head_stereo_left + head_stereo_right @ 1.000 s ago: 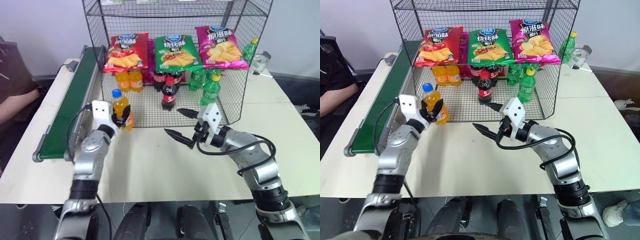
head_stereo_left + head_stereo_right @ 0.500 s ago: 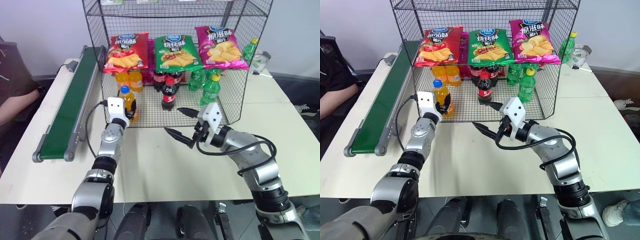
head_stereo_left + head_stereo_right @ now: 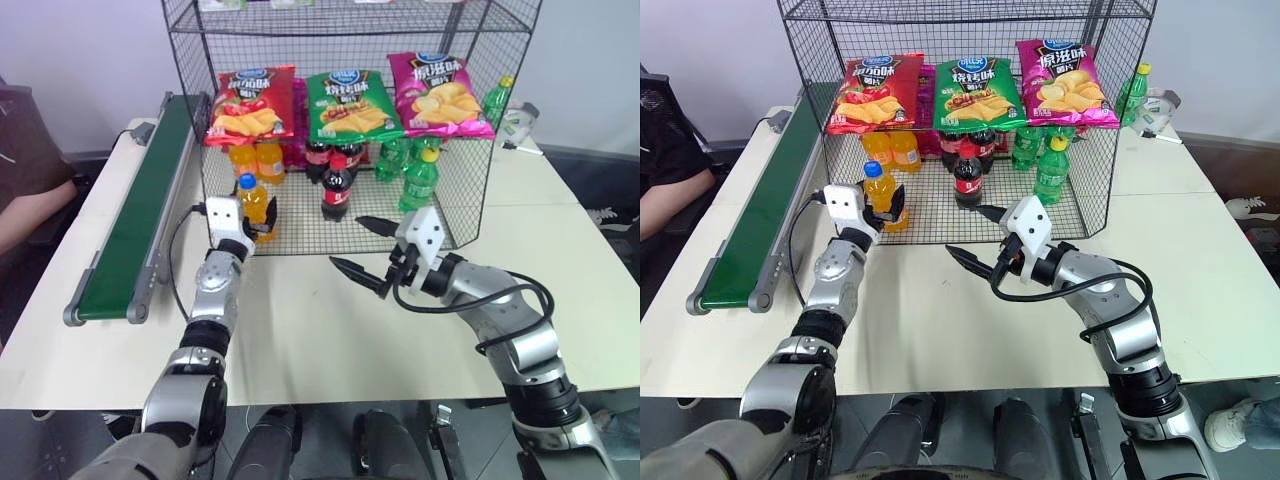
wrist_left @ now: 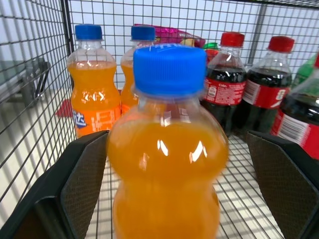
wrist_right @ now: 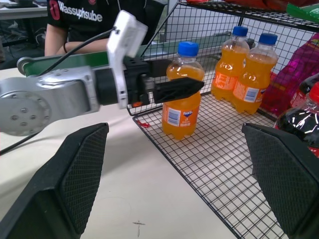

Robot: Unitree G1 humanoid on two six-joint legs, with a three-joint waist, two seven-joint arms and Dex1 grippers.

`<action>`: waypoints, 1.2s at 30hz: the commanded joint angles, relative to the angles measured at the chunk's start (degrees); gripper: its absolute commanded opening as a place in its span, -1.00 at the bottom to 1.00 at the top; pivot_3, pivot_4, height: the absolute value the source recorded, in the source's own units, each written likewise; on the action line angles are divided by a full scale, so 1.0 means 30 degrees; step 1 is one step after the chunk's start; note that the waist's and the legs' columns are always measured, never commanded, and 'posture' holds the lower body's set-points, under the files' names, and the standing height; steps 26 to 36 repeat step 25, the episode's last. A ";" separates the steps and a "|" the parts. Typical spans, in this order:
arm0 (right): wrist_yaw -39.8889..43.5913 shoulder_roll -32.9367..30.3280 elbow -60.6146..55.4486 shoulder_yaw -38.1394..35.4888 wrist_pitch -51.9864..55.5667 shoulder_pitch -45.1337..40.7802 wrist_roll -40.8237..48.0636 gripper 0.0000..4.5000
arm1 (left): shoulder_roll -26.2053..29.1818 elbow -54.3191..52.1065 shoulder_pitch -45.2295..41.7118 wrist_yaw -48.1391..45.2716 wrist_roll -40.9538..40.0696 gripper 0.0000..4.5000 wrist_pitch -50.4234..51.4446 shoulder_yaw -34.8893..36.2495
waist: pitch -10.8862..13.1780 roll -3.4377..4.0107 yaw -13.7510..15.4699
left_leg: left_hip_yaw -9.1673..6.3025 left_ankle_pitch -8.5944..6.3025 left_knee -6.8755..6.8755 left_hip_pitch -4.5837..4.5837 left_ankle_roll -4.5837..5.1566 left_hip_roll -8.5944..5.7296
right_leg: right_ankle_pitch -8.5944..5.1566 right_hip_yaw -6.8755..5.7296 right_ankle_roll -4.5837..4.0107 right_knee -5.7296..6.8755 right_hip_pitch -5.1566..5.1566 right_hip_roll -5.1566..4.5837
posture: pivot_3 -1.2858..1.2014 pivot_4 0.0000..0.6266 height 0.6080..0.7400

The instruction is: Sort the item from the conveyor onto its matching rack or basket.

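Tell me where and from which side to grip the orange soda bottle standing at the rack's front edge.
Grip the orange soda bottle across its labelled middle, coming level from the rack's open front. It stands upright on the mesh floor, and two more orange bottles stand behind it. The open left gripper already straddles it this way.

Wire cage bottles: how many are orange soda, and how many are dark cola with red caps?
orange soda bottles: 3
cola bottles: 3
Total: 6
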 commanded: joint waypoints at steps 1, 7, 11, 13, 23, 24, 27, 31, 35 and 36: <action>0.0100 -0.0115 -0.0815 -0.0314 -0.0081 -0.0196 0.0209 1.00 | 0.0494 -0.3831 0.1300 0.0017 -0.0251 0.99 0.0846 0.0219 | 0.0000 0.0000 -0.0004 | 0.0000 0.0000 0.0000 0.0000 0.0000 0.0000 | 0.0000 0.0001 0.0000 0.0001 -0.0002 0.0000 | 0.03 -0.52 1.00; 0.0228 -0.0222 -0.0738 -0.0428 -0.0077 -0.0216 0.0236 1.00 | 0.1463 -0.9886 0.4046 0.0421 -0.0117 0.99 0.3910 0.0115 | -0.0003 0.0005 -0.0004 | -0.0002 0.0000 -0.0002 0.0004 -0.0001 0.0006 | -0.0001 0.0008 -0.0004 0.0006 -0.0002 -0.0005 | 0.03 -0.52 1.00; 0.0352 -0.0558 -0.0589 -0.0790 -0.0101 -0.0275 0.0205 1.00 | 0.3499 -1.4568 0.6306 -0.1517 -0.2234 0.99 0.8105 0.0448 | -0.0005 0.0012 0.0002 | 0.0001 -0.0001 -0.0001 0.0012 0.0000 0.0007 | -0.0003 0.0012 -0.0006 0.0003 0.0007 -0.0011 | 0.03 -0.52 1.00; 0.0502 -0.0858 -0.0352 -0.1080 -0.0187 -0.0327 0.0198 1.00 | 0.5058 -1.6398 0.7453 -0.2681 -0.3535 0.99 1.0143 0.1137 | -0.0005 0.0018 -0.0037 | -0.0001 -0.0002 -0.0007 0.0012 -0.0001 0.0020 | -0.0004 0.0013 -0.0009 0.0005 0.0003 -0.0013 | 0.03 -0.52 1.00; 0.1287 -0.1779 0.0964 -0.1775 -0.0826 -0.0663 0.0014 1.00 | 0.9432 -1.9727 1.1343 -0.5380 -0.6044 0.99 1.4239 0.3873 | 0.0006 0.0041 0.0086 | -0.0003 -0.0008 -0.0032 0.0017 -0.0002 0.0032 | -0.0042 0.0030 -0.0080 -0.0034 -0.0021 -0.0030 | 0.03 -0.52 1.00; 0.1321 -0.1787 0.0978 -0.1782 -0.0838 -0.0656 0.0008 1.00 | 0.9499 -1.9777 1.1448 -0.5422 -0.6036 0.99 1.4312 0.3960 | 0.0005 0.0040 0.0110 | -0.0003 -0.0009 -0.0029 0.0017 -0.0002 0.0032 | -0.0045 0.0030 -0.0085 -0.0040 -0.0021 -0.0031 | 0.03 -0.52 1.00; 0.1350 -0.1795 0.0983 -0.1783 -0.0848 -0.0647 -0.0001 1.00 | 0.9550 -1.9814 1.1519 -0.5479 -0.6019 0.99 1.4360 0.3997 | 0.0005 0.0040 0.0110 | -0.0003 -0.0009 -0.0025 0.0017 -0.0001 0.0032 | -0.0046 0.0031 -0.0086 -0.0047 -0.0021 -0.0031 | 0.03 -0.52 1.00; 0.1350 -0.1795 0.0983 -0.1783 -0.0848 -0.0647 -0.0001 1.00 | 0.9550 -1.9814 1.1519 -0.5479 -0.6019 0.99 1.4360 0.3997 | 0.0005 0.0040 0.0110 | -0.0003 -0.0009 -0.0025 0.0017 -0.0001 0.0032 | -0.0046 0.0031 -0.0086 -0.0047 -0.0021 -0.0031 | 0.03 -0.52 1.00; 0.1350 -0.1795 0.0983 -0.1783 -0.0848 -0.0647 -0.0001 1.00 | 0.9550 -1.9814 1.1519 -0.5479 -0.6019 0.99 1.4360 0.3997 | 0.0005 0.0040 0.0110 | -0.0003 -0.0009 -0.0025 0.0017 -0.0001 0.0032 | -0.0046 0.0031 -0.0086 -0.0047 -0.0021 -0.0031 | 0.03 -0.52 1.00; 0.1350 -0.1795 0.0983 -0.1783 -0.0848 -0.0647 -0.0001 1.00 | 0.9550 -1.9814 1.1519 -0.5479 -0.6019 0.99 1.4360 0.3997 | 0.0005 0.0040 0.0110 | -0.0003 -0.0009 -0.0025 0.0017 -0.0001 0.0032 | -0.0046 0.0031 -0.0086 -0.0047 -0.0021 -0.0031 | 0.03 -0.52 1.00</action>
